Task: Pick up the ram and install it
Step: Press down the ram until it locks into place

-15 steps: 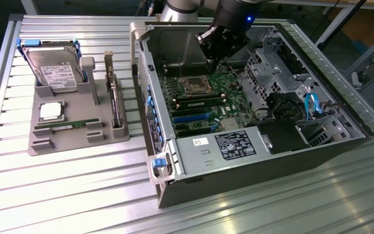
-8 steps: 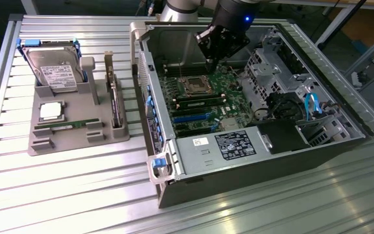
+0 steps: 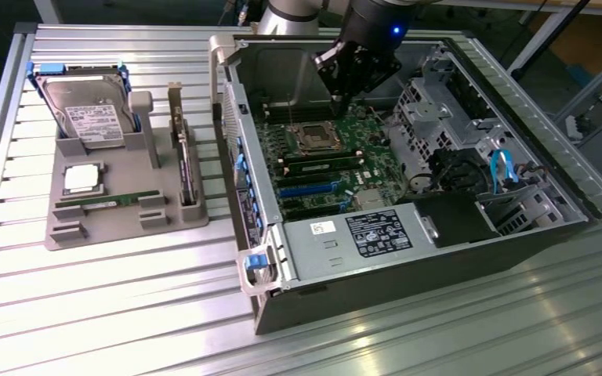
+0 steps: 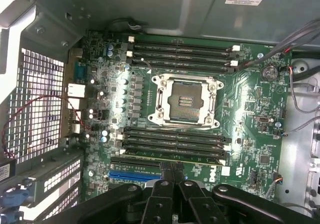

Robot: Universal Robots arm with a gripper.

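Ram (image 3: pixel 107 201) was seen lying flat in the tray (image 3: pixel 123 227), well off toward the exterior view's left, while gripper (image 4: pixel 171 171) was held pressed together over the motherboard (image 4: pixel 240 108) slots.

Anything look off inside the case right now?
Nothing stands out. A ram stick lies straight along its slot, right by the shut gripper. The CPU socket is empty, and no loose parts show on the motherboard.
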